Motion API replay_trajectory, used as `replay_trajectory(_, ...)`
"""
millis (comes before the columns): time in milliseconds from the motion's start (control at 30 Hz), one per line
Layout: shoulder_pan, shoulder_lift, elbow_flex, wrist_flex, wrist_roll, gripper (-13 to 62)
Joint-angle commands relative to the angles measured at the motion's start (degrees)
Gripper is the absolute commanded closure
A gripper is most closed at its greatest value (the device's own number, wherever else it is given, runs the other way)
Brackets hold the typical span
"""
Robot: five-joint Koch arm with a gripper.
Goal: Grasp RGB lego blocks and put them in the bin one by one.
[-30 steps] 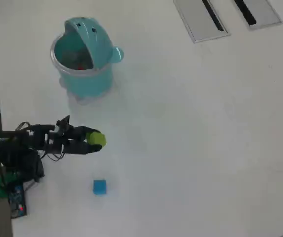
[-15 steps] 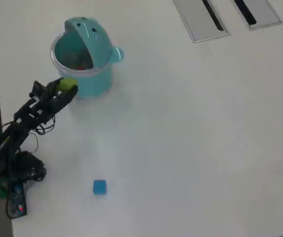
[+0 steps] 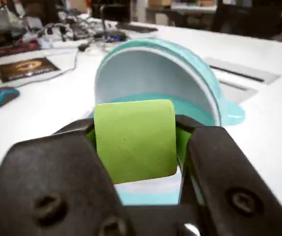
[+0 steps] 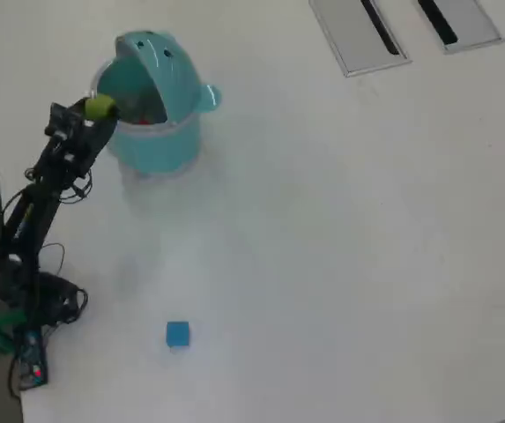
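White table [image 4: 340,229], grey slotted plates [image 4: 358,31] at far edge. Gripper [image 4: 102,109] clenched on yellow-green block [image 3: 135,140], now at rim of whale bin [image 4: 151,145]; half second earlier it hung lower, beside bin wall. Blue block [image 4: 177,334] unmoved, well apart.

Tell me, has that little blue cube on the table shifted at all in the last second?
No. In the overhead view the blue cube sits in the same spot, equally far below the whale-shaped bin. Only the gripper, carrying the yellow-green cube, has moved.
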Motion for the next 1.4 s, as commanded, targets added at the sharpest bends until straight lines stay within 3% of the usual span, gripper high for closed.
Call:
replay_trajectory(0, -0.6, 0.2, -6.1, -2.9, -1.0, 48.4)
replay_trajectory(100, -1.8, -7.6, -15.6, -1.0, -1.4, 48.3)
replay_trajectory(400, -2.3, -19.2, -25.2, -1.1, -1.4, 48.0)
replay_trajectory(733, -2.3, -28.2, -29.3, -2.4, -4.4, 34.9)
replay_trajectory(767, -1.8, -27.9, -28.7, -2.8, -5.0, 24.9)
replay_trajectory(867, -0.9, -27.6, -28.3, -5.5, -6.2, 14.3)
replay_trajectory(1367, 10.7, -6.7, -8.3, -4.7, -7.5, 16.4)
